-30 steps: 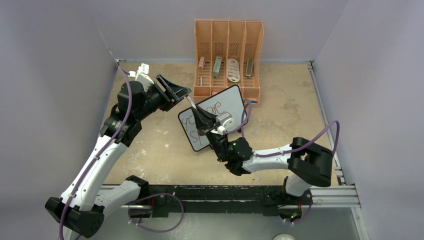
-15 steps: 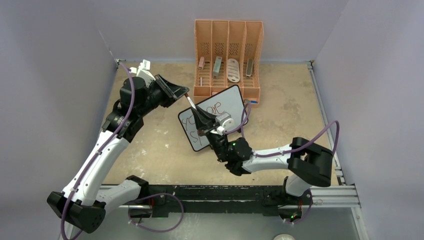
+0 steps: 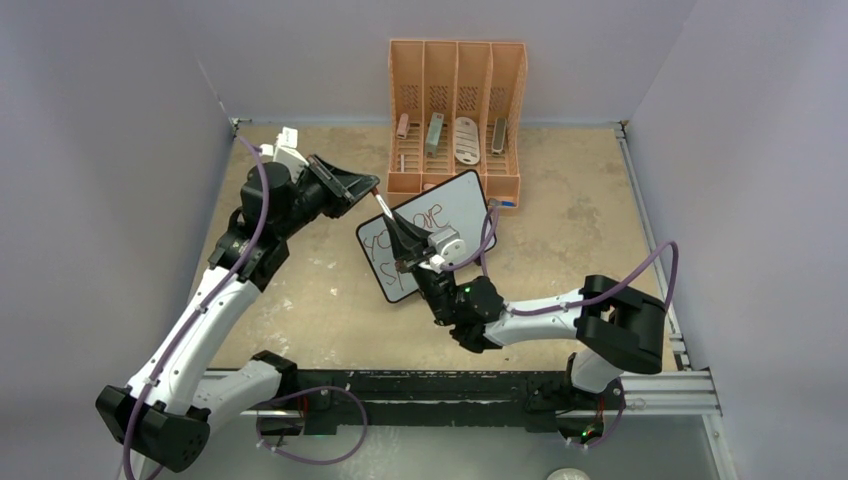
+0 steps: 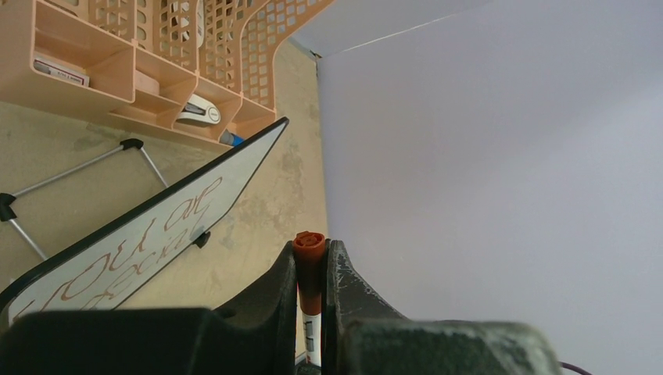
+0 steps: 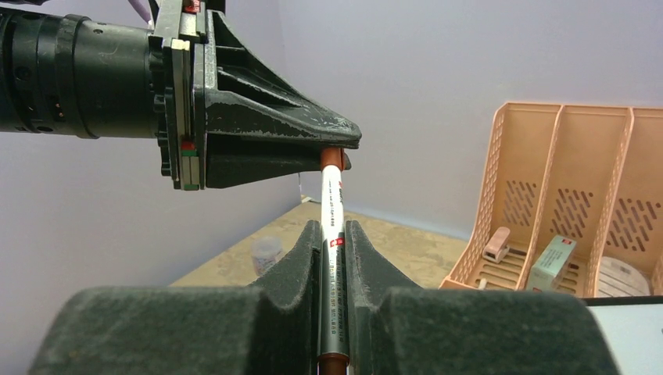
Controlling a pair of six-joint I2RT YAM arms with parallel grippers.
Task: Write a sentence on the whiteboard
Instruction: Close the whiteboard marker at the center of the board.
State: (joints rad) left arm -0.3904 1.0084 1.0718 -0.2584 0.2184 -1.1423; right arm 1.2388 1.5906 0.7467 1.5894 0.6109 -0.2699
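Two pincers share one marker.

- Left gripper: jaws pressed together on the marker's red-brown cap end.
- Right gripper: jaws clamped on the same marker's barrel, lower down. The pen slants up from it to the left gripper.
- Whiteboard: stands tilted and askew on the tan table, just in front of the orange organizer, with its far corner near the organizer's base. The right gripper hangs over the board's left part. The left gripper sits off the board, beyond its upper-left corner.
- Sentence: red-brown handwriting in two lines on the board's face.

Differences between views:
- Top view: the right gripper hides part of the writing.
- Left wrist view: the only view showing the thin wire legs with black feet propping the board from behind. The upper line reads "you are"; the gripper body cuts off the lower line.
- Right wrist view: the barrel is white with red print and sits in the groove between the fingers. The cap is nipped at the left gripper's tips. Only a white corner of the board shows, at lower right.
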